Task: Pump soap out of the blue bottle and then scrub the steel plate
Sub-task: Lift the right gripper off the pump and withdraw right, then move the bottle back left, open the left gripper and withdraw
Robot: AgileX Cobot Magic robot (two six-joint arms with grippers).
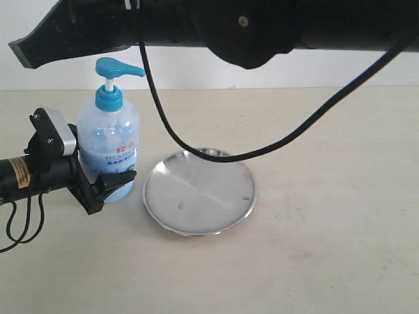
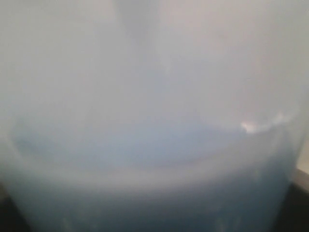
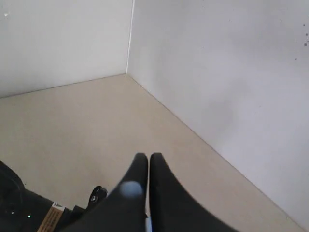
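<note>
The blue bottle stands upright on the table at the left, with pale blue soap behind its clear wall and a teal pump head on top. My left gripper is shut on the bottle's lower part, one finger across its front. The left wrist view is filled by the blurred bottle wall. The steel plate lies flat just right of the bottle, carrying a small dark speck. My right gripper is shut and holds nothing. In the exterior view it hangs above and left of the pump head.
A black cable sags from the right arm over the plate's far rim. White walls meet at a corner behind the beige table. Part of the left arm shows under the right gripper.
</note>
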